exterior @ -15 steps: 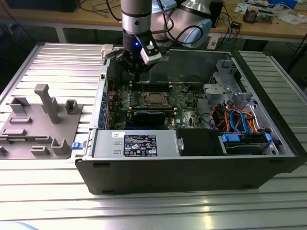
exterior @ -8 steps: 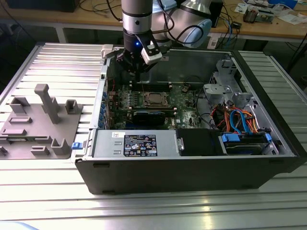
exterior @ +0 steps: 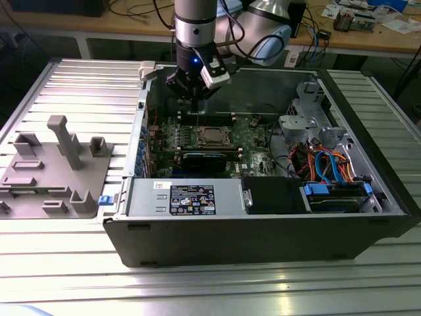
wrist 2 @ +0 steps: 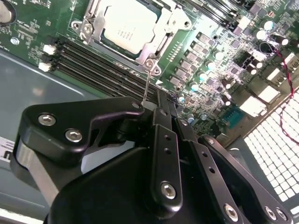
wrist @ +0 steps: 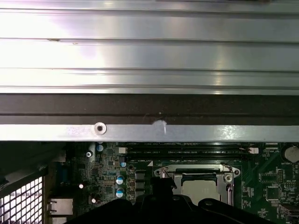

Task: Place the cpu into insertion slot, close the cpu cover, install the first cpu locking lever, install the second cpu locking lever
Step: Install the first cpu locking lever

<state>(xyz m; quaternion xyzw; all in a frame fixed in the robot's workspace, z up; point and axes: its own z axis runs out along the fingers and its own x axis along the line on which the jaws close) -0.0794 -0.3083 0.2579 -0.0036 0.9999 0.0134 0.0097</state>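
In the exterior view my gripper (exterior: pixel 196 99) hangs inside the open computer case, just behind the insertion slot (exterior: pixel 212 136). The silver cpu (wrist 2: pixel 128 25) lies in the slot, and the cpu cover (wrist 2: pixel 161 41) frames it flat. A thin wire locking lever (wrist 2: pixel 146 81) stands up from the socket's corner. Its top end meets my gripper (wrist 2: pixel 164 100), whose fingers are shut together on it. The first wrist view shows the cpu (wrist: pixel 198 189) under the cover, just beyond the gripper (wrist: pixel 163 185).
Black memory slots (wrist 2: pixel 93 65) run beside the socket. A long black card (exterior: pixel 210 159) and the power supply (exterior: pixel 191 197) lie nearer the front of the case. Drive cage and cables (exterior: pixel 329 171) fill the exterior view's right. A grey fixture tray (exterior: pixel 52 171) sits left of the case.
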